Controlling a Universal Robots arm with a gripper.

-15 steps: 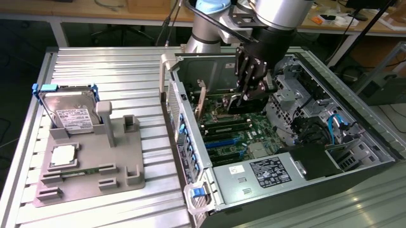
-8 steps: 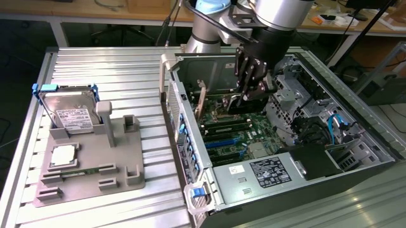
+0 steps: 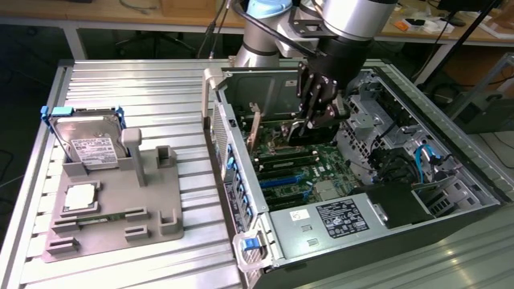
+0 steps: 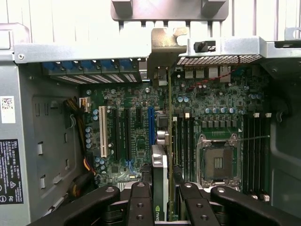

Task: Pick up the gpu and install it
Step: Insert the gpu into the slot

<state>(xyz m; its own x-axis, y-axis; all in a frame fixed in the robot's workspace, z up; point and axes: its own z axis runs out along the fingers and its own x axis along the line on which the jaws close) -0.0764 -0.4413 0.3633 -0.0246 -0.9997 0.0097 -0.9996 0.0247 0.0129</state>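
The tool point(image 3: 315, 117) is reaching down inside the open case point(image 3: 418, 198), its fingers point(image 4: 140, 202) clamping the gpu point(image 4: 162, 155) edge-on. The card is standing upright over the motherboard point(image 4: 131, 136), its bracket point(image 4: 162, 44) held up near the case's rear wall, beside the blue slot point(image 4: 151, 125). Outside the case, on the tabletop point(image 3: 129, 84), a grey holder point(image 3: 120, 223) is carrying a hard drive point(image 3: 88, 141).
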